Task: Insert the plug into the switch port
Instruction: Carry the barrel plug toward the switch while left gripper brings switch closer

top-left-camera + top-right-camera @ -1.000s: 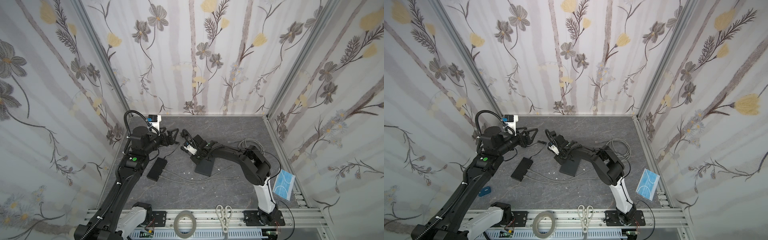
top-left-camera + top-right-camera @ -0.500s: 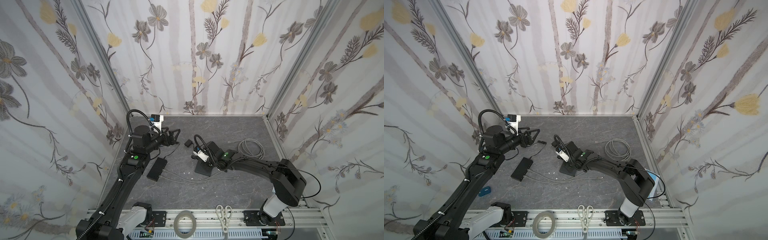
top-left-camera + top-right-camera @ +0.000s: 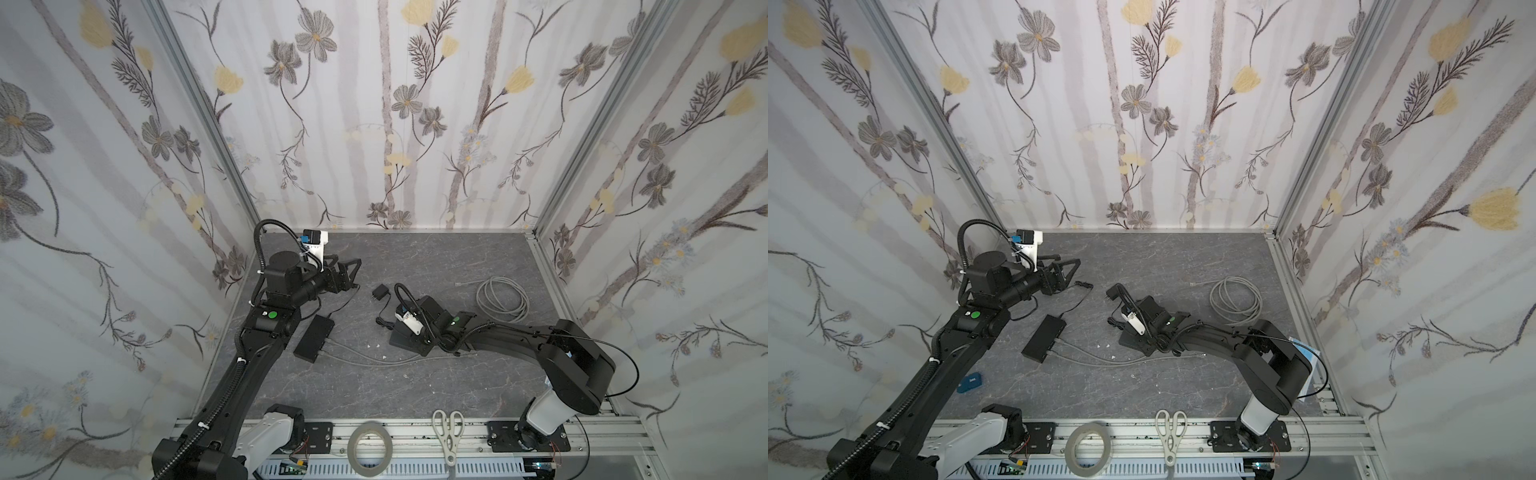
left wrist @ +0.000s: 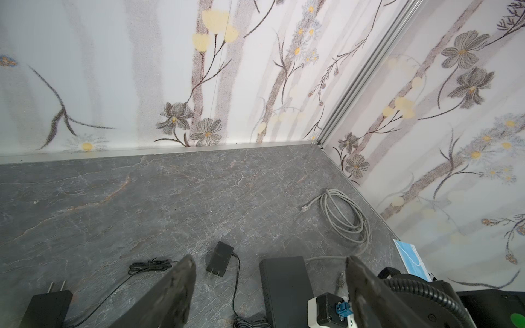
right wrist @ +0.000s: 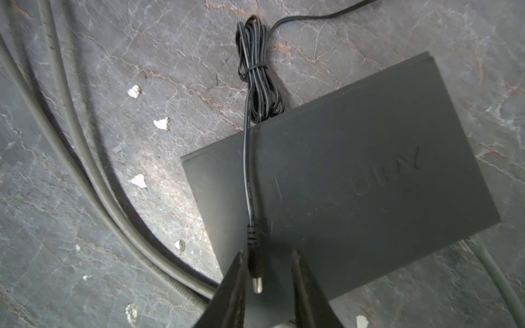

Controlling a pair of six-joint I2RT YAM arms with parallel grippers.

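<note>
We're straddling the barrel plug (image 5: 255,264) on the switch (image 5: 369,184) with the right pincer (image 5: 268,252) apart, risking knocking it sideways closing off-centre.

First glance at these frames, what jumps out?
The right gripper sits low over the black switch mid-table, jaws parted around the barrel plug. The left gripper hangs wide open and empty at back left; floral wallpaper covers all three walls.

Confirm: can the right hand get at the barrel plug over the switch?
Likely yes: the barrel plug sits between the parted fingers of the right hand, above the switch, nothing blocking it.
</note>
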